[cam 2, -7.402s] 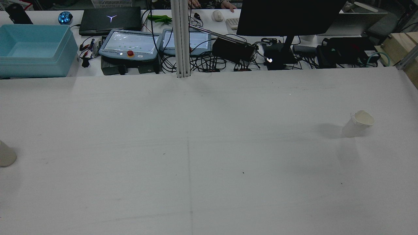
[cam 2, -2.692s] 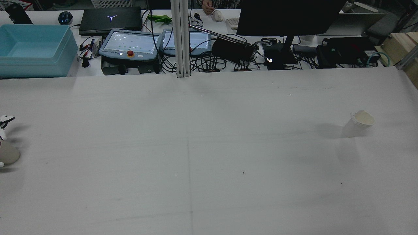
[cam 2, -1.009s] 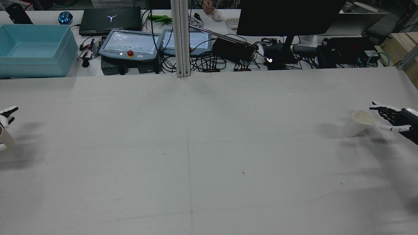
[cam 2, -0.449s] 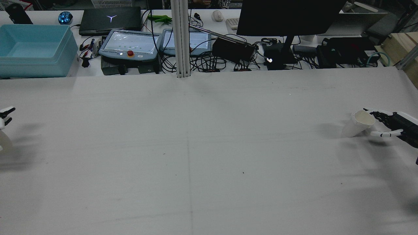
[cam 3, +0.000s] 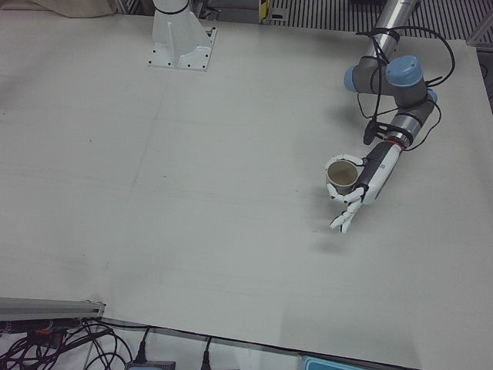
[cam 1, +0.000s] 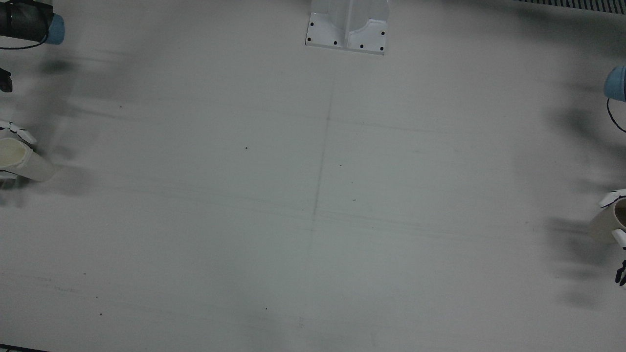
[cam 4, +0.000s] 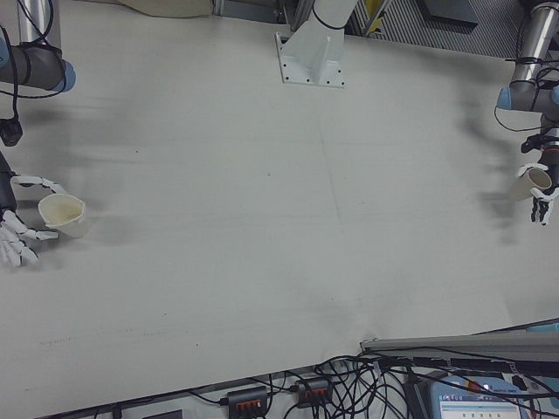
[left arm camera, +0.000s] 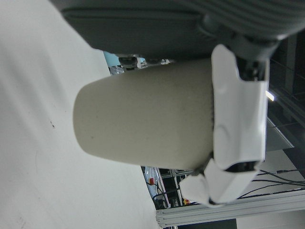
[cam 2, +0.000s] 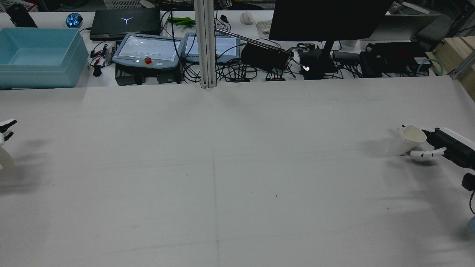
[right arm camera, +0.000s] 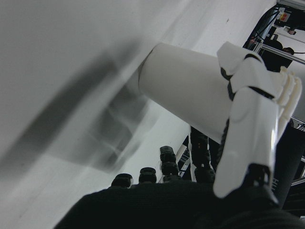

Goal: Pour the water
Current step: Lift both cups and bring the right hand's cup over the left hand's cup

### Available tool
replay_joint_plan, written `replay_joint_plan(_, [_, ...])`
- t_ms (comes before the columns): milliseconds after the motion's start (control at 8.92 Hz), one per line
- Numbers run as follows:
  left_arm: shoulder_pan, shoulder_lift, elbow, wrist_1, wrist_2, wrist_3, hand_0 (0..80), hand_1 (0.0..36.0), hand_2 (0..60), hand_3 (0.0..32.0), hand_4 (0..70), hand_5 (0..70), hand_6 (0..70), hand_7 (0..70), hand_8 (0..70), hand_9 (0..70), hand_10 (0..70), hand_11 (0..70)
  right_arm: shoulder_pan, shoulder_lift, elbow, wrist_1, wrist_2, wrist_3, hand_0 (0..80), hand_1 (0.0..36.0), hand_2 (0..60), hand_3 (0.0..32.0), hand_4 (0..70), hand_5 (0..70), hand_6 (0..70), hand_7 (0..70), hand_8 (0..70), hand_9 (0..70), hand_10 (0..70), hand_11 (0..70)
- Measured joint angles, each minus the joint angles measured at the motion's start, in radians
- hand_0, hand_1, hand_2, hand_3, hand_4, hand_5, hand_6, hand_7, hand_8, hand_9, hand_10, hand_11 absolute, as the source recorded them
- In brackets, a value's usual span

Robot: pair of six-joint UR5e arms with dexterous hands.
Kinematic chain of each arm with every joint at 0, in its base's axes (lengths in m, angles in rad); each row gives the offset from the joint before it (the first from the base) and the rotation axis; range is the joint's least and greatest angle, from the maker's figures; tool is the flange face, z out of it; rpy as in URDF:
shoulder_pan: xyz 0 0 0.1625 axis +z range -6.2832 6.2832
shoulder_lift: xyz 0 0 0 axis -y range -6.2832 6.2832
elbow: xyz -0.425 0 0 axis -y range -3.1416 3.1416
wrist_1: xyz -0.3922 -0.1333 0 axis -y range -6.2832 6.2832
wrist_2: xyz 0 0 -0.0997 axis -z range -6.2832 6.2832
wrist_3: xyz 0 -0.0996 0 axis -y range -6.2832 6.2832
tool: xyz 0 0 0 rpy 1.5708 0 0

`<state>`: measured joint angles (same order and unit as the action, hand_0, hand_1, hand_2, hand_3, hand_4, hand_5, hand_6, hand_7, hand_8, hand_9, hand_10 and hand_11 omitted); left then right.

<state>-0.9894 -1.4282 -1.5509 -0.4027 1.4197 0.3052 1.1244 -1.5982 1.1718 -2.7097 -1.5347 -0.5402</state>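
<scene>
My left hand (cam 3: 360, 185) is shut on a beige paper cup (cam 3: 342, 176) and holds it upright above the table; the left hand view shows the cup (left arm camera: 143, 119) with white fingers (left arm camera: 238, 119) wrapped on it. In the rear view only the hand's fingertips (cam 2: 5, 128) show at the left edge. My right hand (cam 2: 439, 145) has its fingers open around a white cup (cam 2: 406, 141) that stands on the table at the far right. It also shows in the right-front view (cam 4: 61, 214) and the right hand view (right arm camera: 186, 95).
The white table (cam 2: 230, 178) is wide and bare between the two hands. An upright metal post (cam 2: 206, 44) stands at the far edge, with pendants, cables and a blue bin (cam 2: 41, 55) behind it. The arm pedestal (cam 1: 347, 24) is at the robot's side.
The left hand has taken the beige cup and lifted it. The right hand came in from the right and its open fingers have come around the white cup.
</scene>
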Motion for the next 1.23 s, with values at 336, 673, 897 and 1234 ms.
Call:
replay_joint_plan(336, [0.000, 0.007, 0.000, -0.012, -0.002, 0.001, 63.5, 36.0, 60.0, 0.0, 48.7, 70.0, 4.1, 12.1, 0.0, 1.8, 3.0, 7.0, -0.113, 0.001, 0.042, -0.004, 0.113, -0.005, 61.0, 29.9, 30.7, 0.0, 23.3, 41.5, 17.7, 29.4, 9.1, 15.3, 7.5, 13.5])
replay_joint_plan(673, [0.000, 0.036, -0.001, -0.041, -0.002, -0.001, 64.8, 36.0, 60.0, 0.0, 50.2, 70.0, 4.6, 12.5, 0.0, 1.9, 3.0, 7.0, -0.158, -0.005, 0.186, -0.155, 0.178, -0.011, 80.0, 36.0, 60.0, 0.0, 32.5, 70.0, 50.9, 66.8, 46.1, 61.9, 48.3, 70.0])
replay_joint_plan(897, [-0.001, 0.058, -0.012, -0.056, 0.000, -0.001, 70.0, 36.0, 60.0, 0.0, 53.1, 70.0, 5.5, 13.1, 0.1, 2.0, 2.9, 6.9, -0.170, -0.017, 0.323, -0.275, 0.187, -0.015, 80.0, 36.0, 60.0, 0.0, 34.6, 70.0, 52.9, 64.1, 46.6, 61.7, 47.5, 70.0])
replay_joint_plan(1234, [0.011, 0.062, -0.121, 0.044, 0.017, 0.008, 71.0, 36.0, 60.0, 0.0, 58.6, 70.0, 7.9, 14.8, 0.5, 2.0, 2.7, 6.7, -0.172, -0.029, 0.588, -0.487, 0.189, -0.003, 80.0, 36.0, 60.0, 0.0, 46.6, 70.0, 56.1, 64.2, 44.1, 57.4, 41.3, 61.5])
